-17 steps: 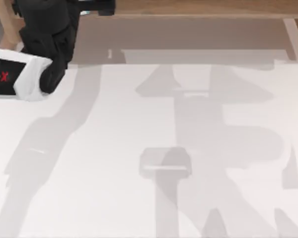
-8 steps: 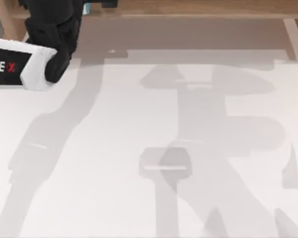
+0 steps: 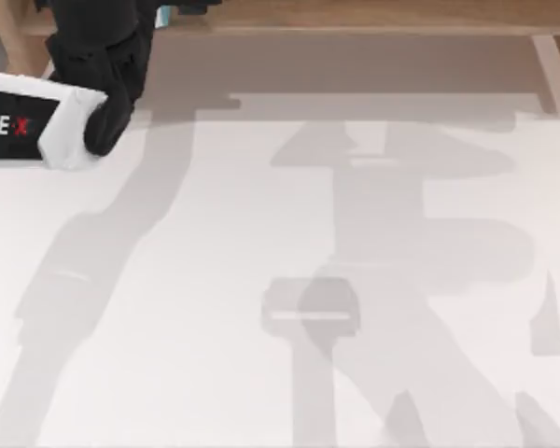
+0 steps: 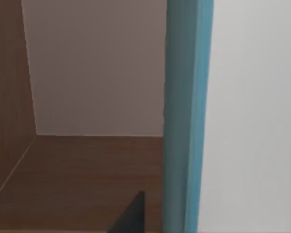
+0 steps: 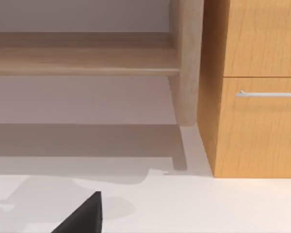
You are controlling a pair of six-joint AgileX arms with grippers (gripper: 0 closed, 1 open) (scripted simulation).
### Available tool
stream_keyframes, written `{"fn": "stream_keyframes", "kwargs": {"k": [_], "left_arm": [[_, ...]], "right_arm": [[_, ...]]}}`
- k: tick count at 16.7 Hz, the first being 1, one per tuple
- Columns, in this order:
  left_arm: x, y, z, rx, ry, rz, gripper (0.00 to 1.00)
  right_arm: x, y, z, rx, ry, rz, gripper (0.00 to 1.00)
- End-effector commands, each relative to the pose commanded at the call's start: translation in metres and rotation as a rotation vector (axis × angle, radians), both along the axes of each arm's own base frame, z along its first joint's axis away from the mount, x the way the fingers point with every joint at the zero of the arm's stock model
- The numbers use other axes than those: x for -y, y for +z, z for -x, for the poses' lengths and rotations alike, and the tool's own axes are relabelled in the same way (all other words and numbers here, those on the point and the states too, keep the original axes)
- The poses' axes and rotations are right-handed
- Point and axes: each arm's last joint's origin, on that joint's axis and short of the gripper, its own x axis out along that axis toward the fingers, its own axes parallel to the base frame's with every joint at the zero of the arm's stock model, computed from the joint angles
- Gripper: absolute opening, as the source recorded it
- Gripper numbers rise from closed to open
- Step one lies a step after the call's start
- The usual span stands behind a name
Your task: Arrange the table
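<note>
The white table (image 3: 215,308) spreads across the top view, bare apart from shadows. My left arm (image 3: 89,65) reaches from the left edge over the table's back left corner into the wooden shelf (image 3: 373,14). A sliver of teal (image 3: 164,14) shows beside its wrist. In the left wrist view an upright teal-edged slab (image 4: 184,116) with a white face stands very close on the brown shelf floor (image 4: 77,179). A dark corner of my left gripper (image 4: 131,218) lies beside it. A dark corner of my right gripper (image 5: 82,216) hangs over the table (image 5: 194,204).
The shelf's light-wood post (image 5: 185,63) stands on the table ahead of the right wrist. Beside it is a wooden drawer cabinet (image 5: 257,126) with a metal handle (image 5: 267,93). A shelf side wall (image 4: 9,97) closes in the left wrist's compartment.
My left arm has shifted a little to the right and toward the shelf, mostly in the first half second. The teal sliver shows more now at the top edge.
</note>
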Motion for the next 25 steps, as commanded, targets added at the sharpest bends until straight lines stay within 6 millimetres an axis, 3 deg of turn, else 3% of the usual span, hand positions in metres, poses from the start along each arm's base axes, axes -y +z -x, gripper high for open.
{"fn": "stream_keyframes", "kwargs": {"k": [7,17,25], "left_arm": [[0.0,0.0,0.0,0.0,0.0,0.0,0.02],[0.001,0.001,0.001,0.002,-0.002,-0.001,0.0],[0.0,0.015,0.04,0.001,-0.002,-0.001,0.0]], "right_arm": [[0.0,0.0,0.0,0.0,0.0,0.0,1.0],[0.0,0.0,0.0,0.0,0.0,0.0,1.0],[0.0,0.0,0.0,0.0,0.0,0.0,1.0]]}}
